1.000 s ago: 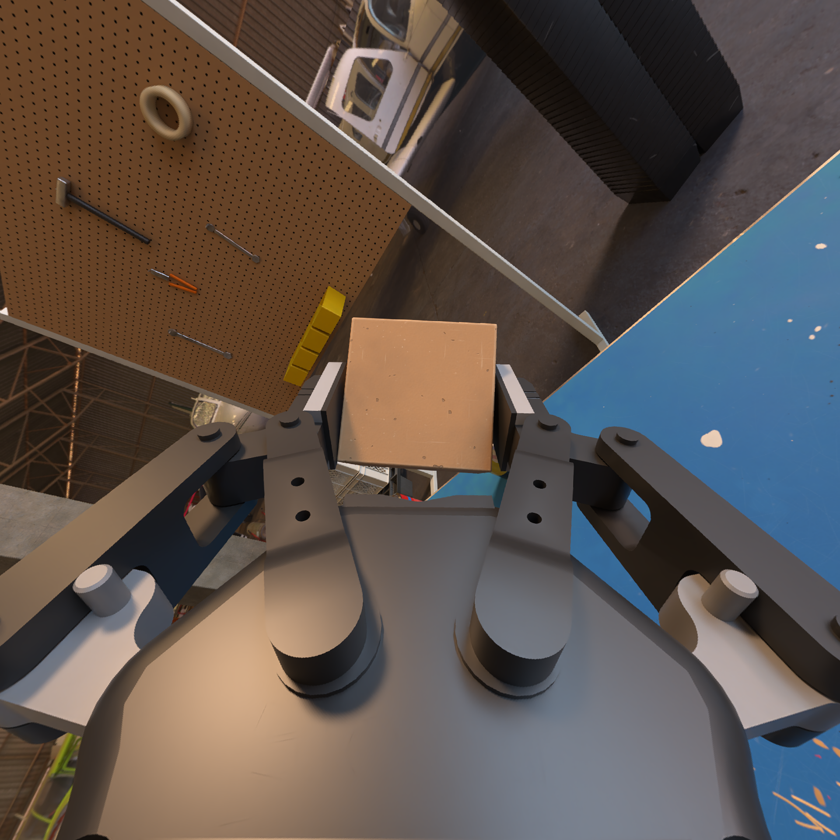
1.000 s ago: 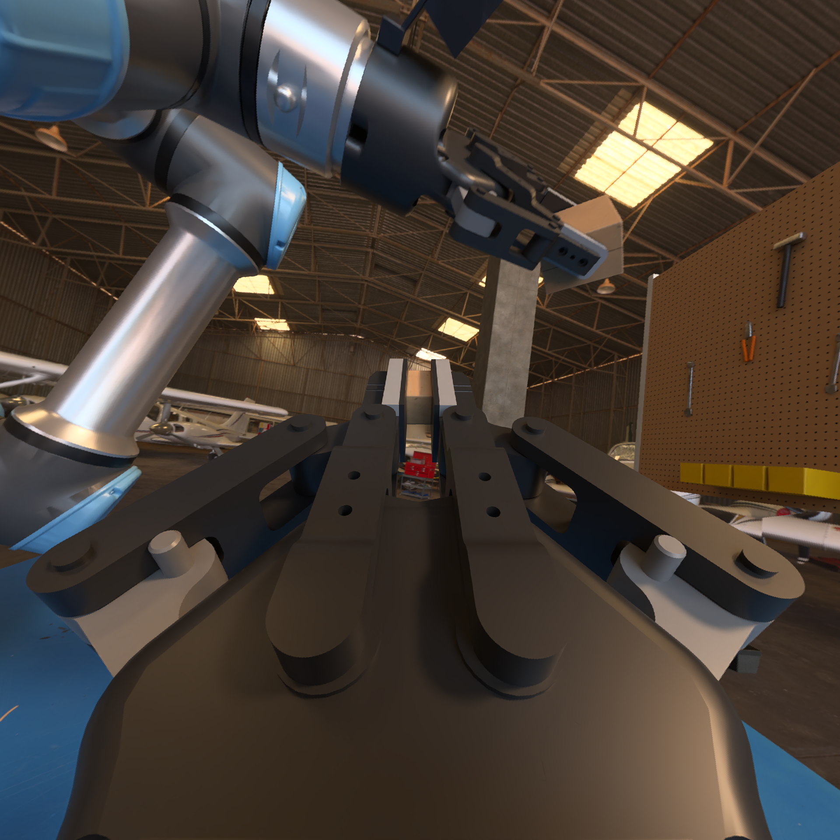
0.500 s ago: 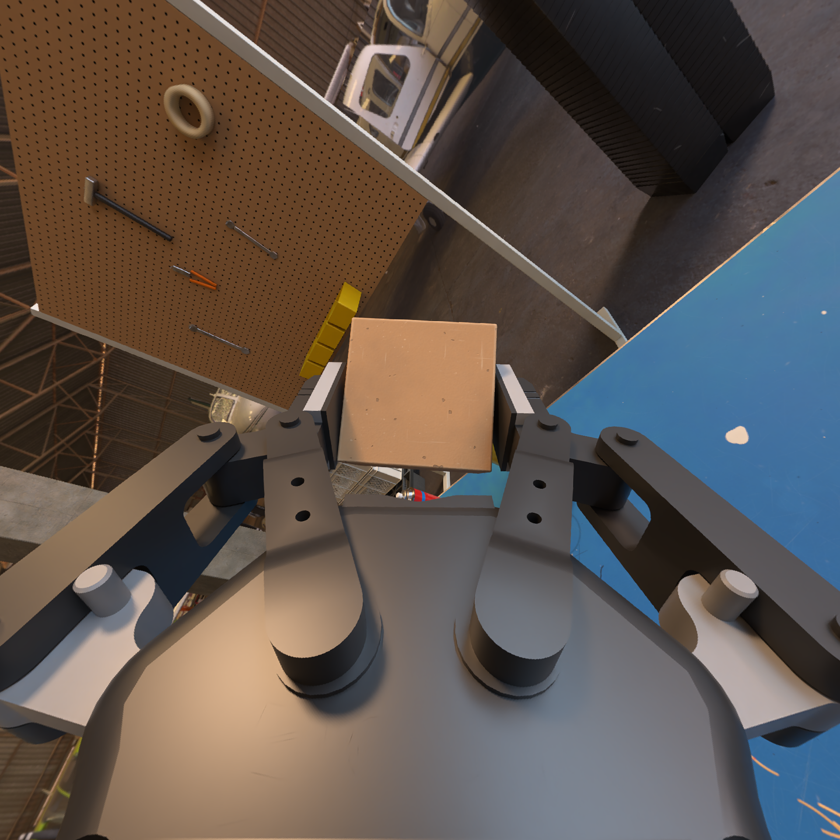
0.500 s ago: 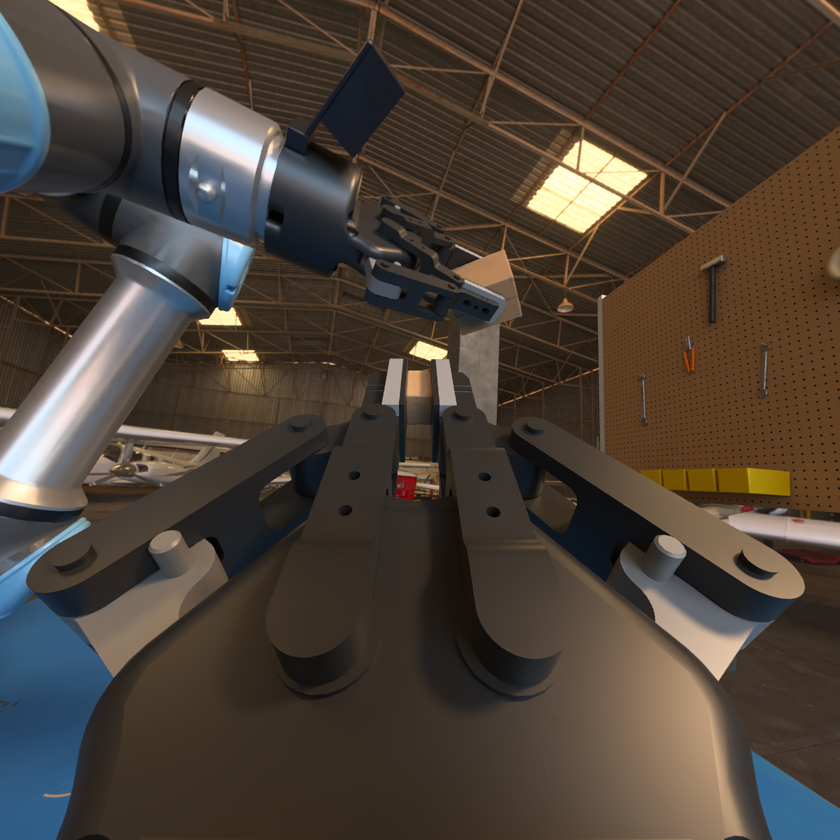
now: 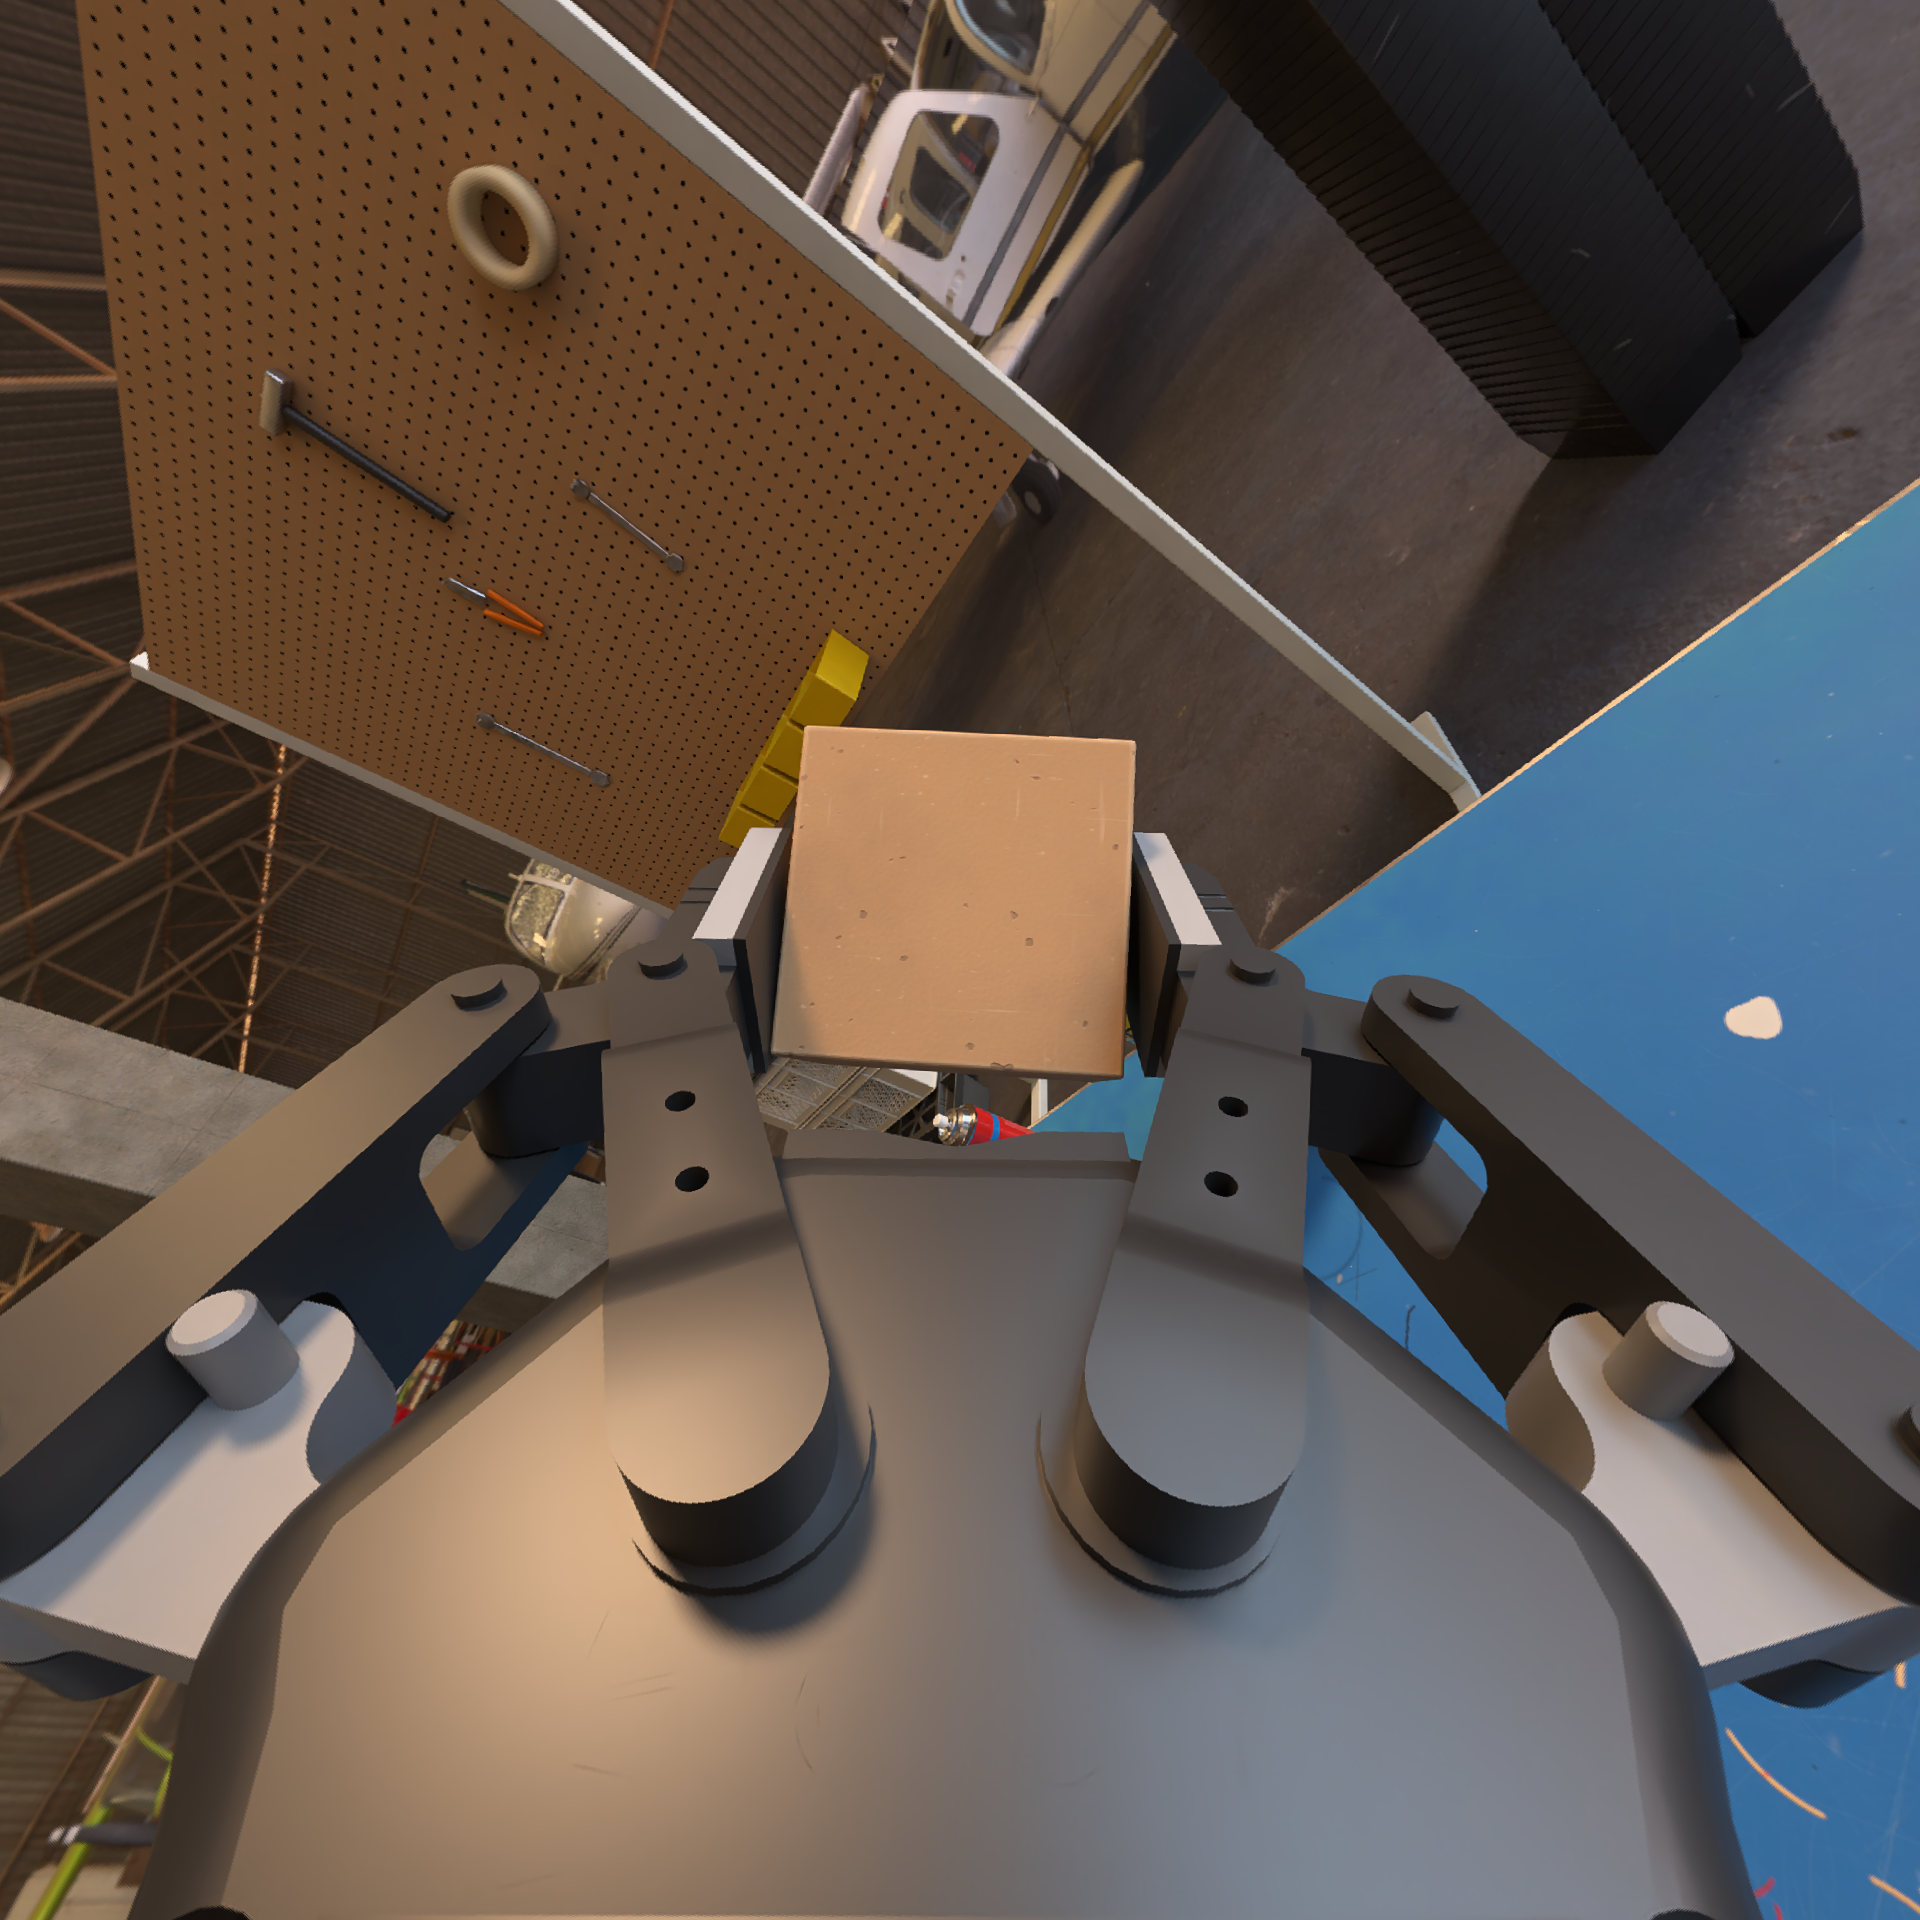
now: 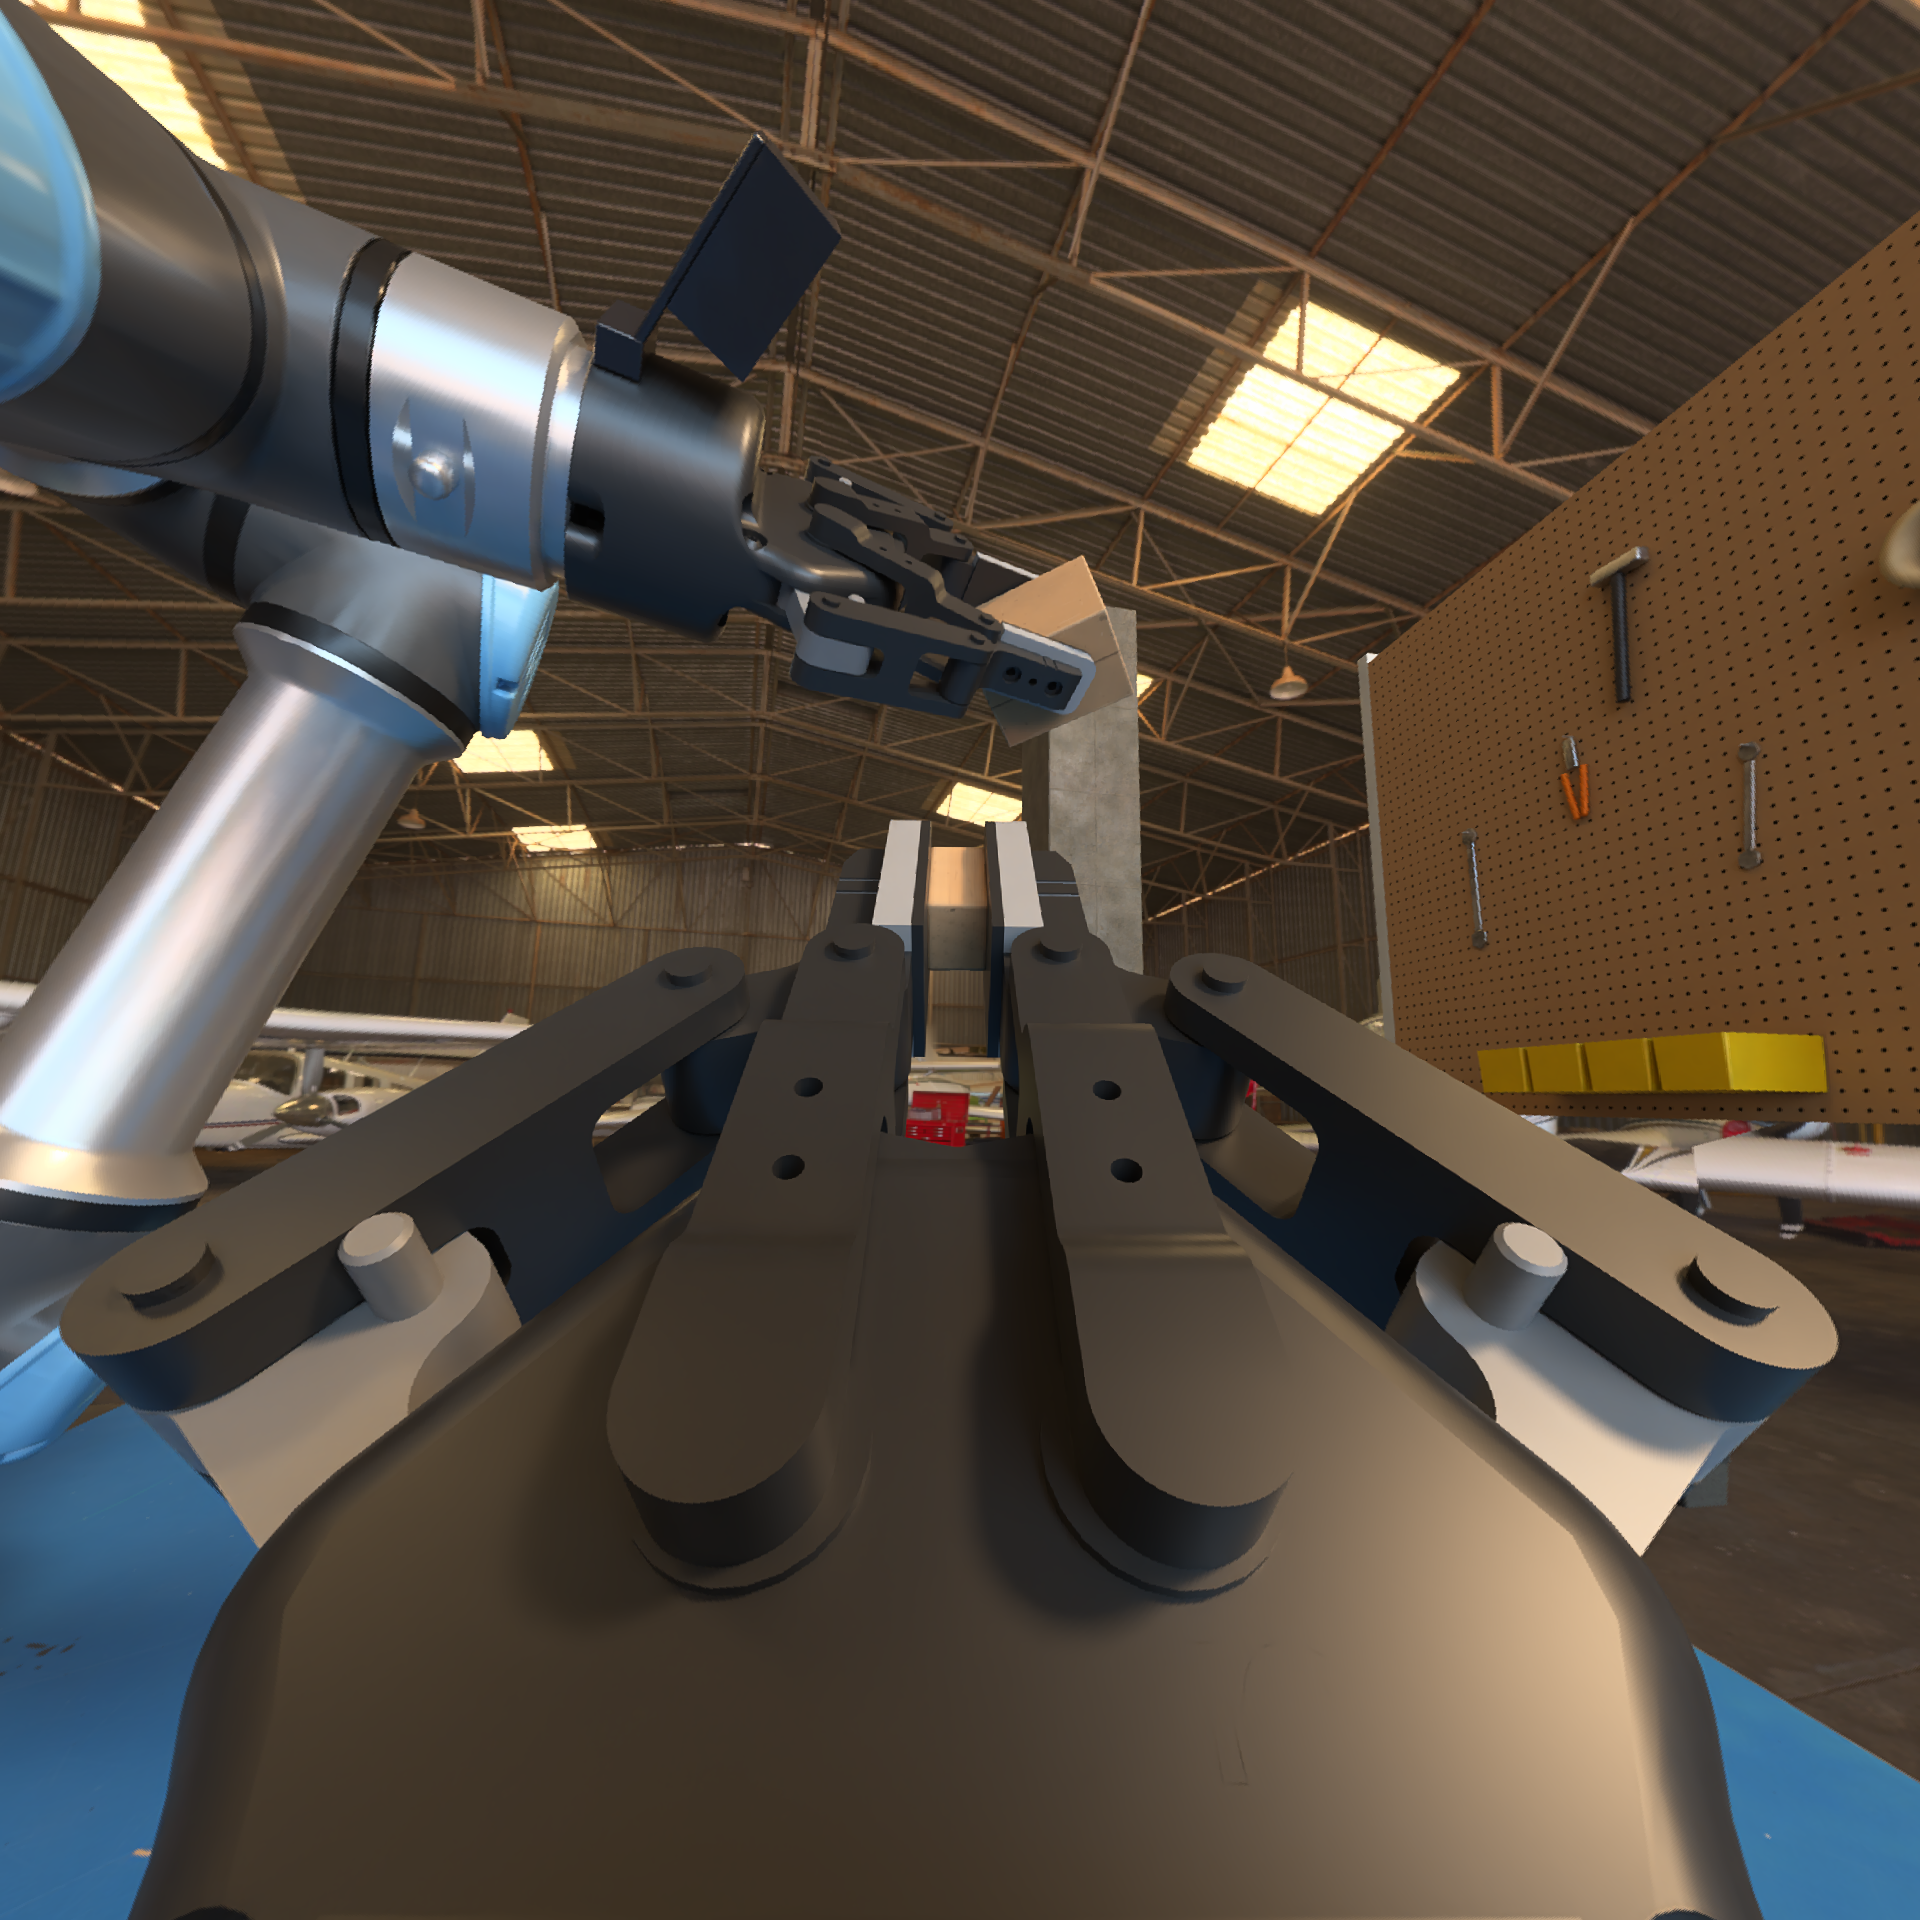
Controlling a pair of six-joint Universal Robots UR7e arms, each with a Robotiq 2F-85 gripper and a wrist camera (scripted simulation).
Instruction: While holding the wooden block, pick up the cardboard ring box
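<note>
My left gripper [image 5: 956, 862] is shut on a tan, speckled cube, the cardboard ring box [image 5: 956, 904], and holds it in the air beyond the edge of the blue table [image 5: 1662, 831]. The right wrist view shows this gripper [image 6: 1039, 665] and the box [image 6: 1049, 608] up high at the end of the left arm [image 6: 312, 416]. My right gripper [image 6: 954, 862] is nearly closed on a narrow tan piece, the wooden block [image 6: 954, 883]. It is also raised and points level across the hall. Most of the block is hidden by the fingers.
A brown pegboard with hanging tools and yellow bins stands beyond the table edge [image 5: 520, 416] and at the right of the right wrist view [image 6: 1662, 727]. The blue table [image 6: 62, 1558] lies below my right gripper. The left arm crosses above and to the left of it.
Both grippers keep their grip. The left arm with the box has dropped lower and moved toward the middle of the right wrist view. The pegboard has slid rightward in the left wrist view.
</note>
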